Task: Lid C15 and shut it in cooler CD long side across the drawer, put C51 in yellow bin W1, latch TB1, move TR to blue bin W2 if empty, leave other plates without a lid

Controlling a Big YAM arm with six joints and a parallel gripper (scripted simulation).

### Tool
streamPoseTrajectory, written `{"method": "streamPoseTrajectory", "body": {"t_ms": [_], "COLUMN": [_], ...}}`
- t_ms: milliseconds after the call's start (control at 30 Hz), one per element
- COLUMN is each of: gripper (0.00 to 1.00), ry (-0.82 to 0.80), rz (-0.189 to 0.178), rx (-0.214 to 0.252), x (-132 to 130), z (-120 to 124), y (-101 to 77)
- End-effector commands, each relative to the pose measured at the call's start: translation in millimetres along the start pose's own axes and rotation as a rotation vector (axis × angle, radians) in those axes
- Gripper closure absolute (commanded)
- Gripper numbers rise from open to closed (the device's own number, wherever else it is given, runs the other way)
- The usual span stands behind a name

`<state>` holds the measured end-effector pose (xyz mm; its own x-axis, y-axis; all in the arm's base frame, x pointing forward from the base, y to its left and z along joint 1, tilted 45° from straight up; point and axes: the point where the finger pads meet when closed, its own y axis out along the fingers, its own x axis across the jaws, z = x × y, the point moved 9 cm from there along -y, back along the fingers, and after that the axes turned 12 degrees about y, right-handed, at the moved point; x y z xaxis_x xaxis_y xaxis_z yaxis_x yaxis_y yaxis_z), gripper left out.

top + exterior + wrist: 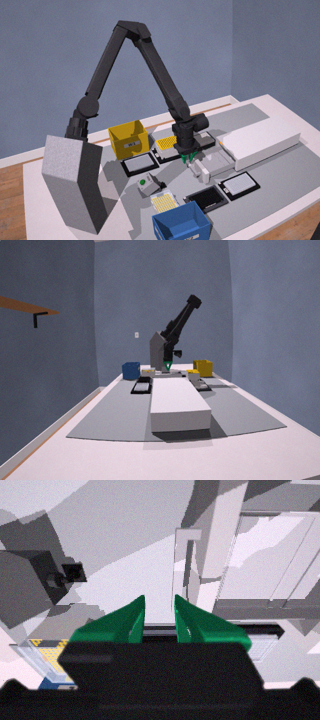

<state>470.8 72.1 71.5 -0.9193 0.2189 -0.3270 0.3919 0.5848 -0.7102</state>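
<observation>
My gripper hangs fingers down just left of the front panel and handle of the cooler drawer, which stands pulled out and looks empty. The green fingers stand a little apart with nothing between them. The black plate sits in its nest at the front, with a white plate in the nest to its right. A pale flat piece lies in the nest by the yellow bin W1. The tip box stands between the green DONE key and the blue bin W2.
The tip rack with yellow tips stands behind the gripper. A dark nest with a grey item lies behind the wrist. The cooler housing is at the right. The arm's grey base block stands at the left.
</observation>
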Motion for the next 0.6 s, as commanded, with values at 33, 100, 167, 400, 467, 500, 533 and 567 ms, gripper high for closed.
{"method": "streamPoseTrajectory", "body": {"t_ms": [33, 100, 167, 400, 467, 500, 533, 567], "gripper": [0.7, 0.7, 0.7, 0.7, 0.7, 0.7, 0.7, 0.7], "ry": [-0.001, -0.003, -0.002, 0.007, 0.0, 0.0, 0.0, 0.0], "rz": [0.019, 0.016, 0.016, -0.007, 0.018, 0.018, 0.018, 0.018], "rx": [0.001, 0.0, 0.001, 0.004, 0.002, 0.002, 0.002, 0.002], "x": [-6, -4, -4, 2, -4, -4, -4, -4], "z": [1, 0, 1, 5, 2, 2, 2, 2], "y": [-19.1, -20.7, -23.6, -21.3, -33.5, -34.8, -36.1, -37.5]}}
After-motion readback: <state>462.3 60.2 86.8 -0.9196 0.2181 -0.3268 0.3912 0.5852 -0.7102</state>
